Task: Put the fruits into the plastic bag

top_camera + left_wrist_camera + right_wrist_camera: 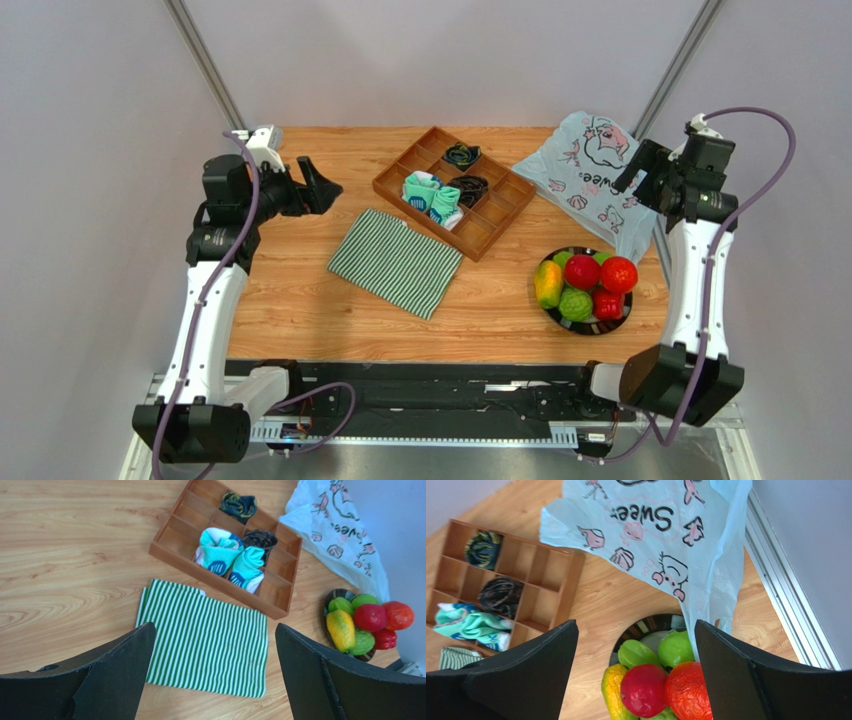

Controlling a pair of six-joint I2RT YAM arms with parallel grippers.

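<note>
The fruits (585,285) lie piled on a dark round plate (556,313) at the right front: red round ones, green ones and a yellow-orange mango (547,284). They also show in the left wrist view (367,622) and the right wrist view (656,685). The pale-blue plastic bag (590,165) with pink-and-black print lies flat behind the plate, and shows in the right wrist view (666,535). My left gripper (322,187) is open and empty, raised at the left rear. My right gripper (632,170) is open and empty, raised over the bag's right side.
A wooden compartment tray (497,218) with teal socks (432,198) and dark rolled items stands at the middle rear. A green-and-white striped cloth (395,262) lies flat in front of it. The table's right edge (776,600) runs beside the bag.
</note>
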